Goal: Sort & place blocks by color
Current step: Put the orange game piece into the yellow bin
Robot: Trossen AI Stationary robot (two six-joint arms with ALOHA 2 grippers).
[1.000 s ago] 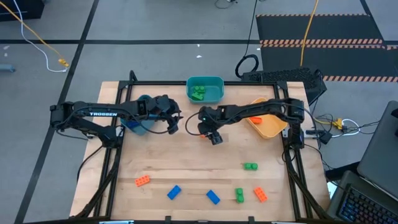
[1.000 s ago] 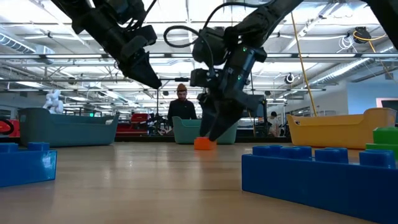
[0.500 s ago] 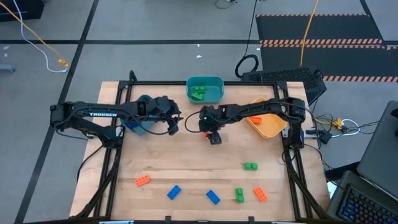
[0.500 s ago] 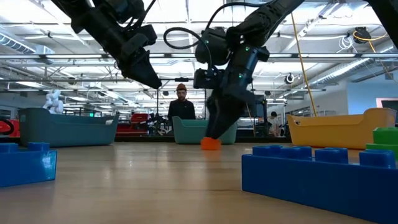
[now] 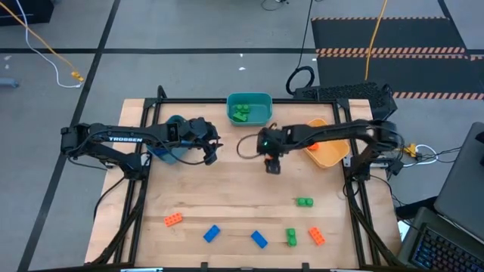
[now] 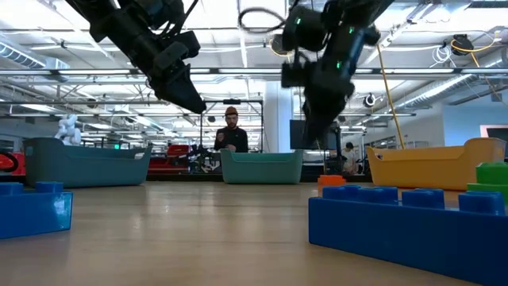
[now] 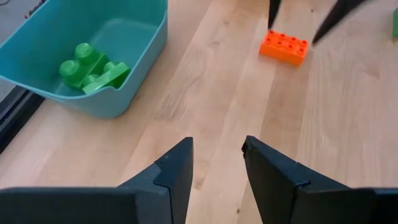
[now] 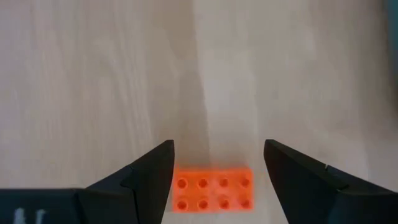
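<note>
An orange block [image 8: 212,187] lies flat on the table, studs up, seen also in the left wrist view [image 7: 284,46] and the low view [image 6: 332,182]. My right gripper [image 8: 217,149] hangs open above it near the table's middle [image 5: 272,166], one finger toward each short end, clear of the block. My left gripper [image 7: 217,146] is open and holds nothing; it hovers left of centre [image 5: 214,153], beside the blue bin [image 5: 168,149]. Green blocks [image 7: 93,67] lie in the teal bin [image 5: 249,108]. Several more blocks lie near the front edge.
The orange-yellow bin [image 5: 327,153] stands right of my right gripper, with an orange piece [image 5: 311,145] inside. Loose near the front edge are two orange blocks [image 5: 173,220], blue blocks [image 5: 211,233] [image 5: 259,239] and green blocks [image 5: 304,202] [image 5: 291,237]. A person [image 6: 232,137] stands behind the table.
My right gripper has gone toward the table's right edge, risen and rolled about its own line. The orange block has slid along the table toward the right; the fingers, earlier down at the block, now stand above it.
</note>
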